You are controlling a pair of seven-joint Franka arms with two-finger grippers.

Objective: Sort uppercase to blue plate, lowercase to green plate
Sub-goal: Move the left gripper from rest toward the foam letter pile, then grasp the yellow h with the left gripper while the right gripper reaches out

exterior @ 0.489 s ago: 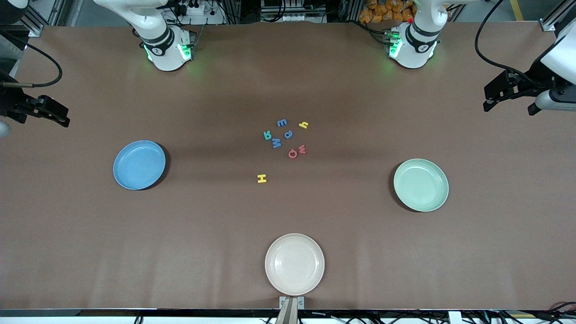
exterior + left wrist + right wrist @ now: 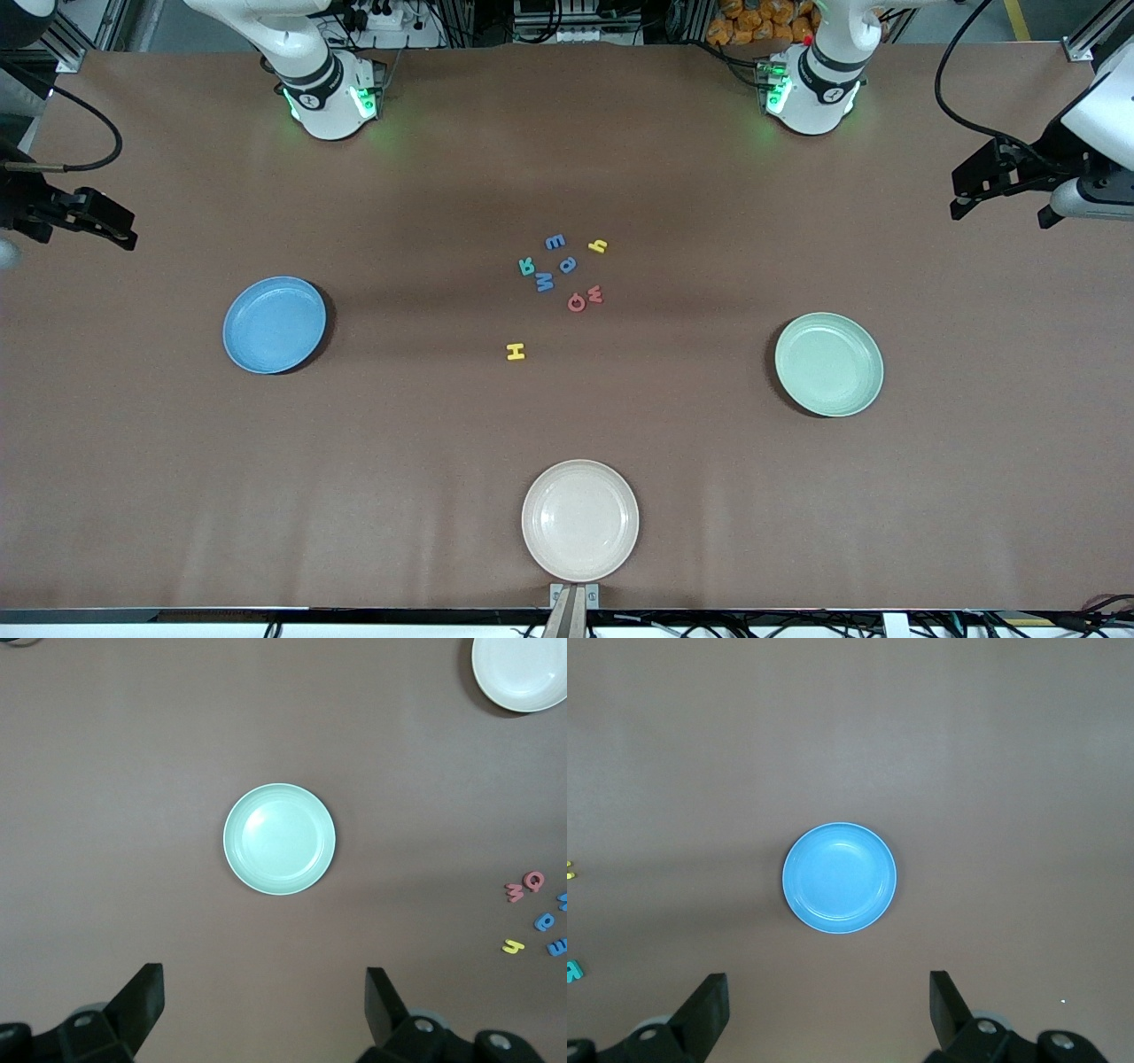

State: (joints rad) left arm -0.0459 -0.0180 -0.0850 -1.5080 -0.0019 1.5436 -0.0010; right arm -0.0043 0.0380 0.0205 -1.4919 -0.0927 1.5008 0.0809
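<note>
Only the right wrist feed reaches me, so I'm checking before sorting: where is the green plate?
Observer: The green plate sits toward the left arm's end of the table, with nothing on it.
Operator: Any letters besides the two at my frame's edge?
Observer: Yes, a cluster mid-table; the yellow H lies apart, nearer the front camera.
Operator: And the left gripper?
Observer: The left gripper is open, high over the table.

- The left gripper (image 2: 261, 1010) hangs high in the air over the table's edge at the left arm's end, its two fingers (image 2: 140, 1001) spread wide with nothing between them.
- The right gripper (image 2: 827, 1010) hangs high over the table's edge at the right arm's end, fingers (image 2: 705, 1010) equally wide apart and empty.
- Both arms wait.
</note>
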